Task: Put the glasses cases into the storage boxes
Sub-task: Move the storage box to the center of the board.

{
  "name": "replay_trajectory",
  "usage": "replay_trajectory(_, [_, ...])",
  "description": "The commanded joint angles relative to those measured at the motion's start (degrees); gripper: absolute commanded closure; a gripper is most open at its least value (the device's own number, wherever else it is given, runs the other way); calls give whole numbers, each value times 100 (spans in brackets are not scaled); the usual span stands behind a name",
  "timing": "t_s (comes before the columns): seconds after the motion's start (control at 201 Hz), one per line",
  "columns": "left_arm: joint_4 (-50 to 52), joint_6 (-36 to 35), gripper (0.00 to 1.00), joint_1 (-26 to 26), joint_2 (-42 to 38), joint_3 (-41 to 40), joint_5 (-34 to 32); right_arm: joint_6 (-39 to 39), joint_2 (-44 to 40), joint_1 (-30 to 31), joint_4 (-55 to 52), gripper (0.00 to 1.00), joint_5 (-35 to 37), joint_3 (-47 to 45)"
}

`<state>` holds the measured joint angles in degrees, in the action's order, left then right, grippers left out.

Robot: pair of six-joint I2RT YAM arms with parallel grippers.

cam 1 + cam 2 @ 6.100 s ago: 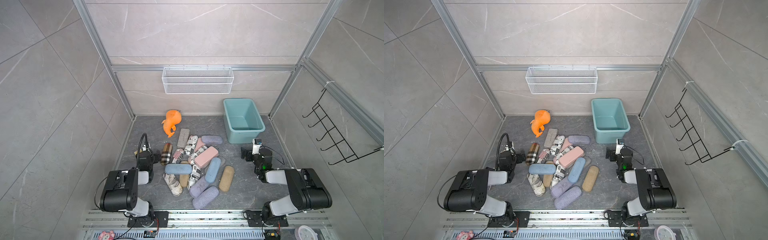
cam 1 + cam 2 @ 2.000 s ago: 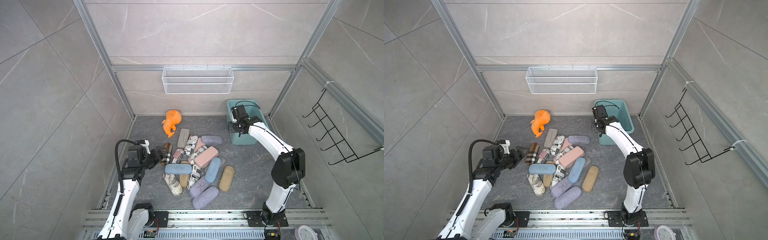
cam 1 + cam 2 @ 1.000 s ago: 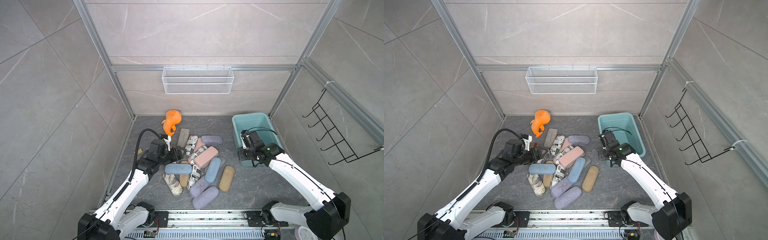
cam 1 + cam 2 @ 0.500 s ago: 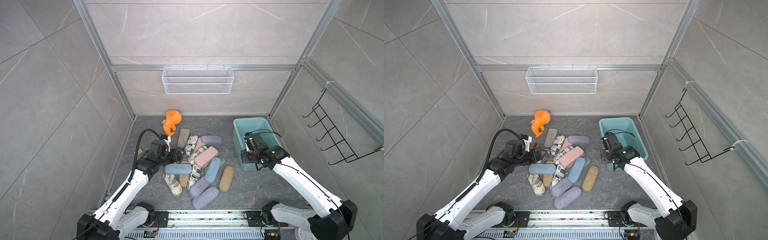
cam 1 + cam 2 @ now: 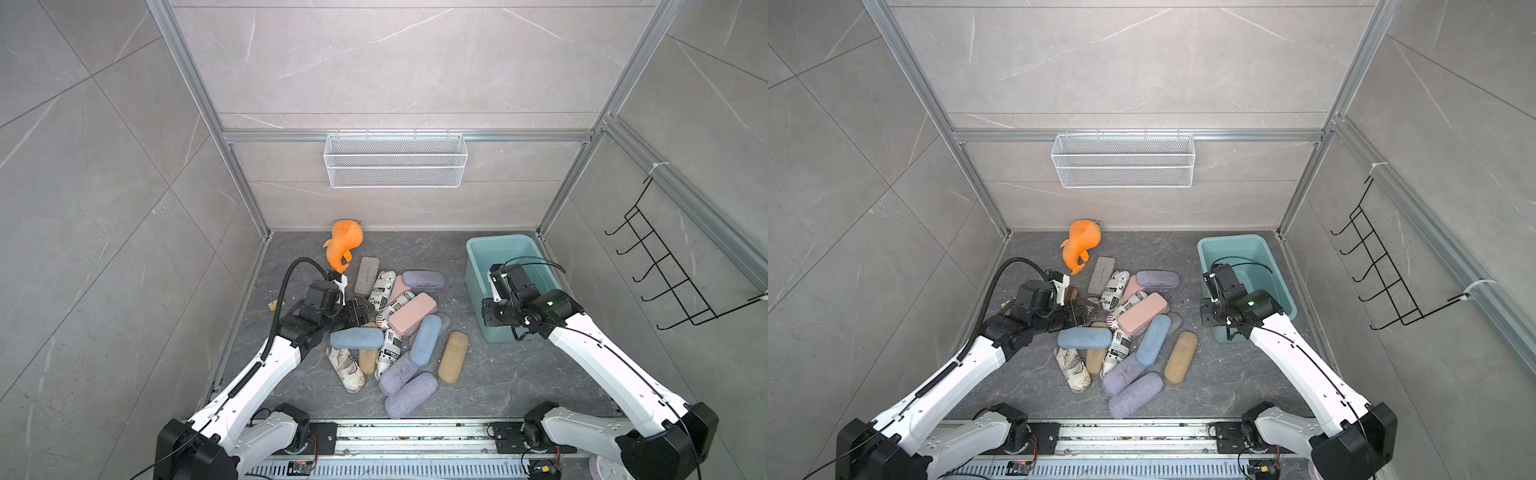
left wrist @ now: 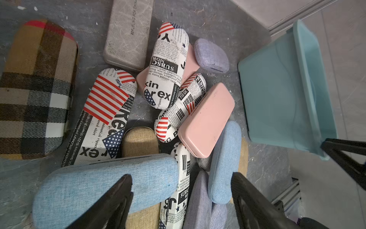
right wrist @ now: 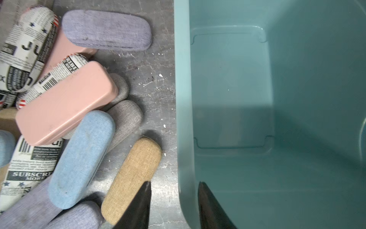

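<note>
Right wrist: right gripper (image 7: 173, 183) narrowly parted, astride teal tub (image 7: 182, 79) rim.
Left wrist: left gripper (image 6: 180, 174) wide, over blue case (image 6: 89, 188).

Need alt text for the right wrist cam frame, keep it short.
An empty teal tub fills about half the picture, with the right gripper open astride its rim, one black finger outside and one inside. Beside the tub, on the grey floor, lies a heap of glasses cases: pink, blue, tan, lilac and newspaper-print.
</note>
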<state>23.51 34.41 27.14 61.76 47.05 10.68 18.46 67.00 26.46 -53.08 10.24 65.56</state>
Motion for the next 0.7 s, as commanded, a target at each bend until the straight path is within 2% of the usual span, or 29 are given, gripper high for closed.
replay_trajectory(0.0, [229,-374,20,451,236,421,-530,-16,-104,35,15,57,-234,289])
replay_trajectory(0.204, [416,-471,25,1877,1026,864,-1809,-153,-374,60,376,58,-260,179])
replay_trajectory(0.294, [516,-394,26,2423,1549,1098,-1909,-3,-466,58,463,57,-128,73])
replay_trajectory(0.339, [651,-242,26,2585,1858,1293,-1900,0,-553,54,528,52,-115,-20])
replay_trajectory(0.444, [930,-167,23,2965,2566,1772,-1889,42,-680,52,635,35,65,-200])
replay_trajectory(0.593, [1253,-70,9,3366,3281,2317,-2189,39,-691,60,584,29,163,-290])
replay_trajectory(0.698, [1257,13,8,3377,3585,2425,-2203,59,-800,53,628,27,163,-384])
